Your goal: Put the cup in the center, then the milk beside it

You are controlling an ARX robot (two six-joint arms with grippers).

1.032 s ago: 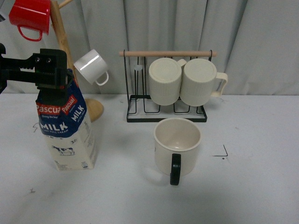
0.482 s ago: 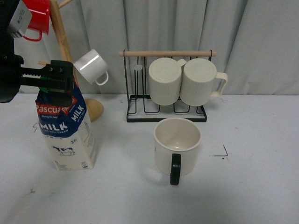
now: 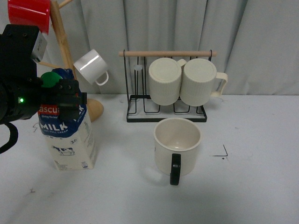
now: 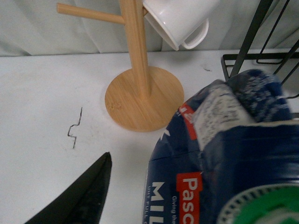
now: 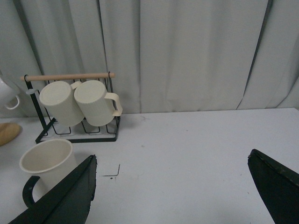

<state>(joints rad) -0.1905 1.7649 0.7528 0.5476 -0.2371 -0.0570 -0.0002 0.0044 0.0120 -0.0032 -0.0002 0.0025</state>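
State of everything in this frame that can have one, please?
cup: upright, empty, untouched.
milk: upright, cap on, left hand at its top.
left hand: open.
right hand: open, empty.
ribbed mugs: upside down, tilted, on the rack.
white mug: hanging on the wooden tree.
red mug: hanging on the same tree.

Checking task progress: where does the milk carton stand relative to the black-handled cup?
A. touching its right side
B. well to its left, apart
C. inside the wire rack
B: in the front view the milk carton stands left of the black-handled cup with a clear gap.
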